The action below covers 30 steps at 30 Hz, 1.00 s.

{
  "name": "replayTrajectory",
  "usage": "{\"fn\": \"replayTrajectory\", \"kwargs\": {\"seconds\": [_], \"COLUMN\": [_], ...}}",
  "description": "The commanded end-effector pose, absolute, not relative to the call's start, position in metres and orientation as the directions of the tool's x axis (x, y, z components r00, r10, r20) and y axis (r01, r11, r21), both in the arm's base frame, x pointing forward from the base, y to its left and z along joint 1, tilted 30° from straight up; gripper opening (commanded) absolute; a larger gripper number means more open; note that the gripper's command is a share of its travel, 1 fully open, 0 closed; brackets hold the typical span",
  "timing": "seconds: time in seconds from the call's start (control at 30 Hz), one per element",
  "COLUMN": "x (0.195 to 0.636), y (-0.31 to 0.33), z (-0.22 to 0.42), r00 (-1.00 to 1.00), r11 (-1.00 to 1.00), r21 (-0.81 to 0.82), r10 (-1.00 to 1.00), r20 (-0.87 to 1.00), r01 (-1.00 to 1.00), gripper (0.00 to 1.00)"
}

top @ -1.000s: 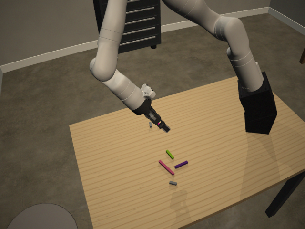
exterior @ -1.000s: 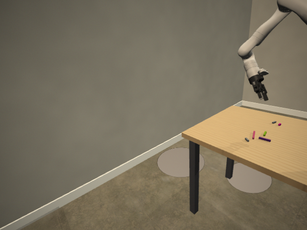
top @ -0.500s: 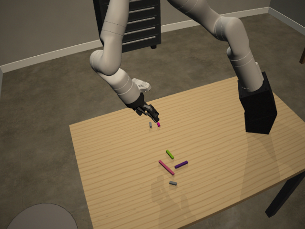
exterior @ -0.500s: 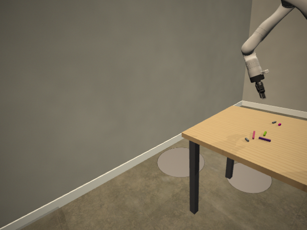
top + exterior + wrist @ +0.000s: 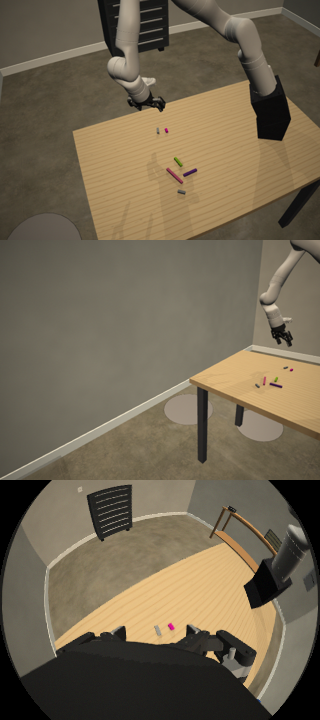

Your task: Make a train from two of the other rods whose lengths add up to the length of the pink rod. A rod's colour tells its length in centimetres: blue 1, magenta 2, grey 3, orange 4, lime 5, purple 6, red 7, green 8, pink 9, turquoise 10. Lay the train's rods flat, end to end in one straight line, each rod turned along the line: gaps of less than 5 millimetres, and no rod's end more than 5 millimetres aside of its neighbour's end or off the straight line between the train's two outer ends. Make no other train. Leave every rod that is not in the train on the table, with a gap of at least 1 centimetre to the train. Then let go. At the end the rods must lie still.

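Pink rod lay below and well apart from the empty, wide-open gripper, probably serving only as length guide.

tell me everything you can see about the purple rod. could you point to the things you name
The purple rod [image 5: 189, 172] [image 5: 275, 385] is a straight, dark purple bar with flat faces and a smooth, plain look; its material is unclear. It lies flat on the wooden table [image 5: 116, 155] [image 5: 227, 369], angled across the line of the nearby pink rod [image 5: 174, 175] [image 5: 264, 380]. Neither gripper nor rod touches it.
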<state>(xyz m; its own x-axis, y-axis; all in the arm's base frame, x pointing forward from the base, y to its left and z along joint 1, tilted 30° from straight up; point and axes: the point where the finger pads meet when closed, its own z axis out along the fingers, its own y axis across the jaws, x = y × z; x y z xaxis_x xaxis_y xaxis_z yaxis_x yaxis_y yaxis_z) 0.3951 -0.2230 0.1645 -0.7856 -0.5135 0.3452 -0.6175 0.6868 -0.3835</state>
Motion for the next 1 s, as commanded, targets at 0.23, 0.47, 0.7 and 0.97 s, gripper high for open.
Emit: {"fn": "replayTrajectory", "kwargs": {"seconds": [0.23,0.47,0.7,0.97], "x": [0.384,0.383,0.381,0.38], "y": [-0.249,-0.255,-0.262,-0.268], "z": [0.158,0.157,0.157,0.156], "r00": [-0.711,-0.683,-0.654,-0.625], "r11": [0.603,0.572,0.541,0.509], "r21": [-0.378,-0.374,-0.369,-0.363], "r10": [-0.568,-0.586,-0.603,-0.619], "r20": [0.415,0.436,0.456,0.476], "r01": [-0.703,-0.73,-0.756,-0.781], "gripper": [1.0,1.0,1.0,1.0]}}
